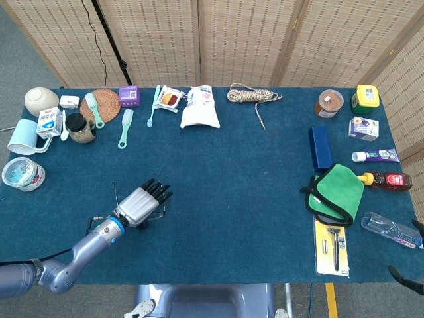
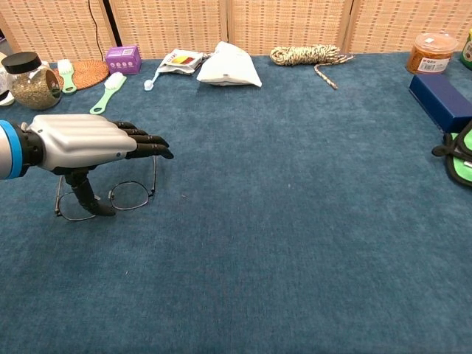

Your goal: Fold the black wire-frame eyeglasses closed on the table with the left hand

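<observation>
The black wire-frame eyeglasses [image 2: 131, 196] lie on the blue table [image 2: 295, 221] at the front left, lenses toward me and both temples unfolded, pointing away. My left hand [image 2: 81, 140] hovers flat, palm down, right above them, fingers stretched out to the right. Its thumb [image 2: 85, 195] reaches down and its tip is at the frame near the bridge, by the left lens. In the head view the left hand [image 1: 140, 204] covers nearly all of the glasses; only parts of both temples and a bit of the rim show. Of my right hand only dark fingertips [image 1: 403, 273] show at the bottom right edge.
Behind the left hand stand a spice jar [image 2: 29, 80], green brushes [image 2: 109, 90] and a purple box [image 2: 123, 58]. A white pouch [image 2: 228, 66] and a rope coil [image 2: 306, 54] lie at the back. A blue case [image 1: 320, 147], green cloth [image 1: 339, 192] and razor pack [image 1: 331, 246] are on the right.
</observation>
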You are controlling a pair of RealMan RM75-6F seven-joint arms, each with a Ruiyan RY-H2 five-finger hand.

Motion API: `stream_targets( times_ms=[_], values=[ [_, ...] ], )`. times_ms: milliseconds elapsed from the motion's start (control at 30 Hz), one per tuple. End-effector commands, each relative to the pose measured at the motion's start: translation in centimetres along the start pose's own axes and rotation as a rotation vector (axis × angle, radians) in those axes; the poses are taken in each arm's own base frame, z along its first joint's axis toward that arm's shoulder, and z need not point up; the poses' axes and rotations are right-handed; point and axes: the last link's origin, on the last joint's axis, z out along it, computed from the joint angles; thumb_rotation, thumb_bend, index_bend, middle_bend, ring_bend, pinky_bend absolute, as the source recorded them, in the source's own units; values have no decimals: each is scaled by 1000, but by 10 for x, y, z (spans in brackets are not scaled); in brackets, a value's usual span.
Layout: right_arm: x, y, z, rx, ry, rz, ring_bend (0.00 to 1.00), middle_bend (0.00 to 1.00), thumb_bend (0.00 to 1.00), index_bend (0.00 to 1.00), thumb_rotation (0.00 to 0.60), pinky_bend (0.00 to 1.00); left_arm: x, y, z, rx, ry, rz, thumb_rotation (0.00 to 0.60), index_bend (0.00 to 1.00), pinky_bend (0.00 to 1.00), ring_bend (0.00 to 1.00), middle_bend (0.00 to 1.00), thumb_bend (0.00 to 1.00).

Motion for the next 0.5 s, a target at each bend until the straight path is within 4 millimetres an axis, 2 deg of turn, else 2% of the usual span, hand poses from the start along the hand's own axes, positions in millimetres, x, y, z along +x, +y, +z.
stream_targets(
  times_ms=[33,500],
  values=[
    [0,0,0,-3,0,-2,24,26,0,120,600,136,1,-2,7,5,-10,-9,495,113,0,0,0,245],
    [-1,1,1,-14,-6,-6,24,26,0,119,600,140,-3,-3,15,6,-62,36,494,209,0,0,0,265]
  ],
)
